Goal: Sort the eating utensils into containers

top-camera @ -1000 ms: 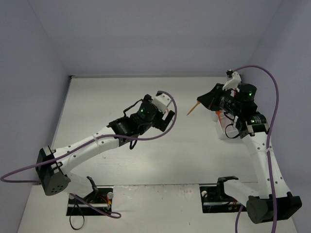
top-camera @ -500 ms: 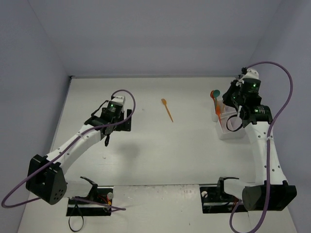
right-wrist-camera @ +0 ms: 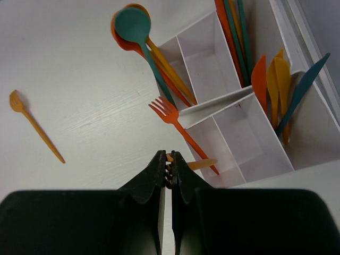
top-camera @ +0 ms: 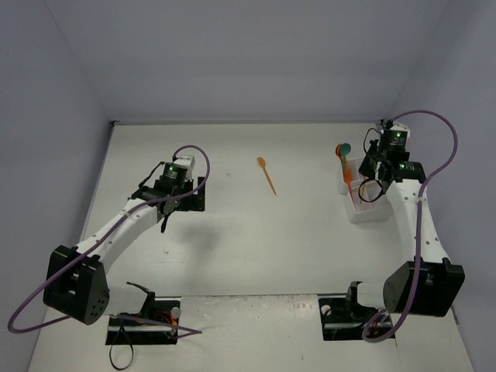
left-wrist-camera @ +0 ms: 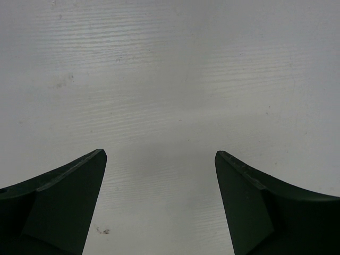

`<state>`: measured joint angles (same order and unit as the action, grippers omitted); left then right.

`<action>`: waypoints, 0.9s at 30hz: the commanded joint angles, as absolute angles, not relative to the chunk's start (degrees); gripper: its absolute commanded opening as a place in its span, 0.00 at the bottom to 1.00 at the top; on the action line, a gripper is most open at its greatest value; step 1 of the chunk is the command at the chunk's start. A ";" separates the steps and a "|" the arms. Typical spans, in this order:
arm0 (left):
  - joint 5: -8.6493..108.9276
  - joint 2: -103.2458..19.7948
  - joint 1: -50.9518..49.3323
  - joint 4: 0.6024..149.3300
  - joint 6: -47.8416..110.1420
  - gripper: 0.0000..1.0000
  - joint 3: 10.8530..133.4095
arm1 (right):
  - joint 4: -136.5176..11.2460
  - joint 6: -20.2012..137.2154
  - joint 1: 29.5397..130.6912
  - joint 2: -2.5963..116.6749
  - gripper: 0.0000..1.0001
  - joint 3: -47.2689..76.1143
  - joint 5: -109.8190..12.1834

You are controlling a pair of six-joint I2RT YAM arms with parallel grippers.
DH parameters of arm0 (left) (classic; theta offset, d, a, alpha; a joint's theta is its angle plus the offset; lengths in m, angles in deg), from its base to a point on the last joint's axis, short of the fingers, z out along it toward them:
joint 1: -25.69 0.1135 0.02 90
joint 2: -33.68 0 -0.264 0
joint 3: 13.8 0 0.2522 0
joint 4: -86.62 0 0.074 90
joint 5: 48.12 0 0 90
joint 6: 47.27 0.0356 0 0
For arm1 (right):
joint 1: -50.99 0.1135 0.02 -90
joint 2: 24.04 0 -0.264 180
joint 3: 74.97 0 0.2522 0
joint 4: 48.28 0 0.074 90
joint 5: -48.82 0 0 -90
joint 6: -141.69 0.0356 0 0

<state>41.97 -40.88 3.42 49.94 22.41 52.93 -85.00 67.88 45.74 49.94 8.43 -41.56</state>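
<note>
One fork (right-wrist-camera: 204, 163) in right hand (right-wrist-camera: 168, 156)

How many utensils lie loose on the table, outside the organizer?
1: an orange utensil lying mid-table, left of the organizer. The right end effector apparently pinches a yellow-orange fork there; others may be hidden.

A fork (top-camera: 267, 175) lies on the table (top-camera: 232, 232), well left of the organizer (top-camera: 368, 217) holding spoons (right-wrist-camera: 133, 24) and knives (right-wrist-camera: 271, 79); the right gripper (right-wrist-camera: 169, 159) pinches a utensil (right-wrist-camera: 202, 163) by its edge.

Bright, even light throughout, soft shadows, sharp focus.
</note>
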 commanded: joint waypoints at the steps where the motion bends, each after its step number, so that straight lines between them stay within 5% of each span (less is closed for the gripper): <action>1: 45.12 -40.50 4.51 53.34 20.99 0.81 55.25 | -82.93 67.70 44.92 52.35 0.00 6.58 -38.43; 22: 45.62 -39.97 4.51 54.20 19.49 0.81 53.93 | -79.22 67.62 44.57 60.67 0.16 4.74 -37.73; 27: 44.46 -39.16 4.51 53.57 20.19 0.81 53.93 | -79.18 66.81 44.58 60.02 0.32 5.63 -39.06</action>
